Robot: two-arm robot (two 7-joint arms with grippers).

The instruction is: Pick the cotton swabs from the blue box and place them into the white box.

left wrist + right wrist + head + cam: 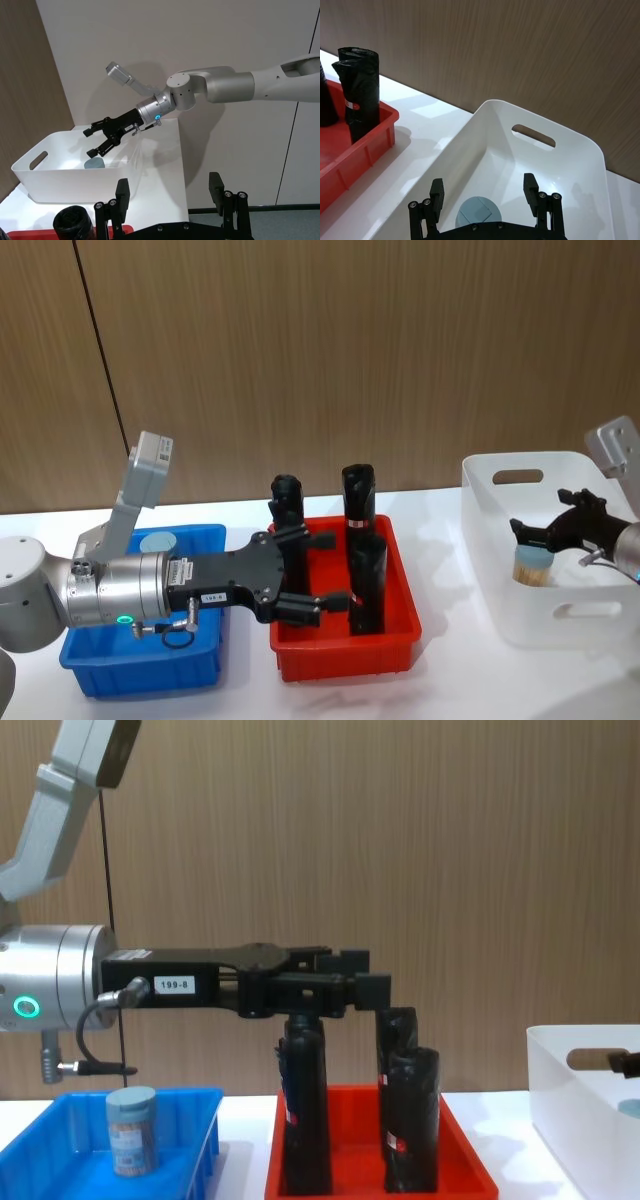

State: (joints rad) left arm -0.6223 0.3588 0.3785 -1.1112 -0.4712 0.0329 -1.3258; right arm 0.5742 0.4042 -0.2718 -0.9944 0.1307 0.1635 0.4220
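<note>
Cotton swabs (532,567) stand upright inside white box (520,622).

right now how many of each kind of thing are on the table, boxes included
cotton swab jars: 2, one in the blue box, one in the white box
black rolls: 3, in the red tray
boxes and trays: 3
total: 8

Back wall (350,360): warm brown wood-grain panels w/ 1 dark vertical seam (102,350) toward the left. White tabletop (440,690) runs up to it, smooth, w/ soft shadows. Left wrist view: plain pale side wall (200,40) w/ thin dark line (289,150), dark baseboard (280,207), grey floor (290,225) past the table edge. Light even, diffuse.
</note>
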